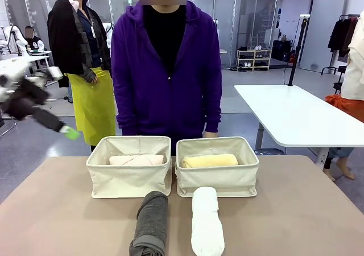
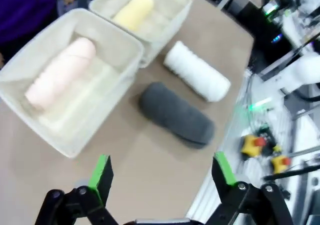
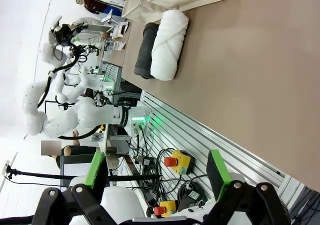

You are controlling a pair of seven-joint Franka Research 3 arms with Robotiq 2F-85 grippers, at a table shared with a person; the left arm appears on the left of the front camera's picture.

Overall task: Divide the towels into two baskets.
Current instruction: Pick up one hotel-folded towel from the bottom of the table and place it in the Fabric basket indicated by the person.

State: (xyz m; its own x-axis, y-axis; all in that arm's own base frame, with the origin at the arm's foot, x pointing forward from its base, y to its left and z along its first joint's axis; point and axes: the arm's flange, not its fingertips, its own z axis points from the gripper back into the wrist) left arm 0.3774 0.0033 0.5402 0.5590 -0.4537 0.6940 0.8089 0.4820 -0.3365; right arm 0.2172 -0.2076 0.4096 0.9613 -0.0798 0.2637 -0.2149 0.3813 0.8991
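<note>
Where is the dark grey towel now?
In the front view the dark grey towel lies on the table, in front of the left basket, left of the white towel.

Pink, yellow towels (image 1: 209, 161) in baskets (image 1: 128, 183); others outside

So the pink towel (image 1: 136, 160) lies inside the left basket (image 1: 128, 183). Just right of that basket is the second basket (image 1: 219, 182), holding the yellow towel (image 1: 209, 161). On the surface (image 1: 57, 210) in front of it lies the grey towel (image 1: 151, 222), with the white towel (image 1: 206, 219) further right.
</note>
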